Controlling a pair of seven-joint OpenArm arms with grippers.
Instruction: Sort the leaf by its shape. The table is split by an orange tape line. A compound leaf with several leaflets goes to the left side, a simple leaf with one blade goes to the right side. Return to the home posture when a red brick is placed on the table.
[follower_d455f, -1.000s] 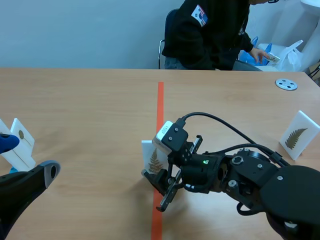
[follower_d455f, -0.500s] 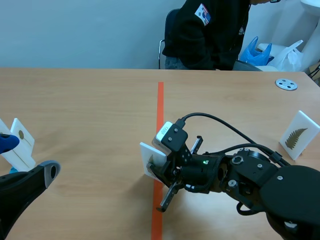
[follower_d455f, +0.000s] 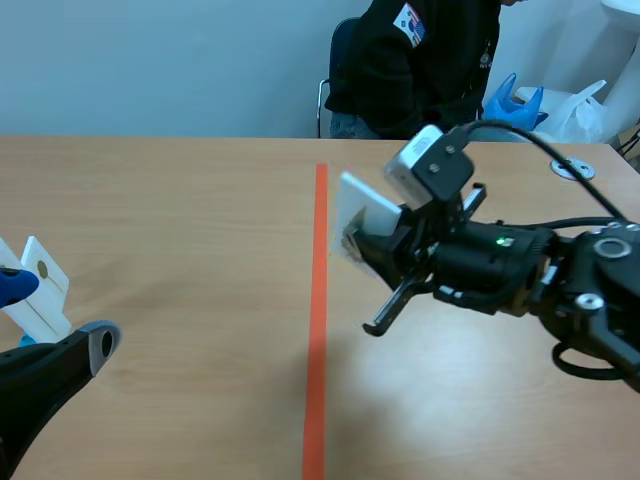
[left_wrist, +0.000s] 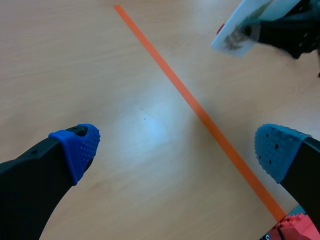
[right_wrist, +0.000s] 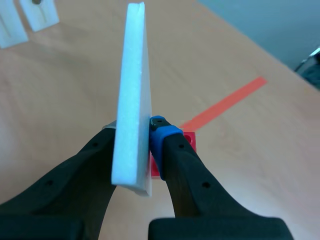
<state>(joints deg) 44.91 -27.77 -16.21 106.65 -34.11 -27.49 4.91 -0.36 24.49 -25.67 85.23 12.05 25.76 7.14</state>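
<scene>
So my right pincer (right_wrist: 134, 129) is clamped on the thin white foam card with a brownish leaf print (follower_d455f: 365, 210), one finger on each face. The card is up off the light wooden table (follower_d455f: 170, 200), in the upper middle of the scene view, just right of the orange tape line (follower_d455f: 318, 300). In the left wrist view it pokes in at the upper right, and the print looks feathery with lots of little leaflets, though it's a bit blurred. I'd call it compound, so it belongs on the left side.

That puts me mid-carry: lifted, not yet placed. Next I reckon I need to take it across the tape toward the left of the frame and set it down upright without it toppling. My left pincer (left_wrist: 179, 147) is spread wide with nothing in it, low at the lower left. There's a red knobbly bit (left_wrist: 295, 227) in that view's lower right corner, and I can't tell if it's the brick.
</scene>
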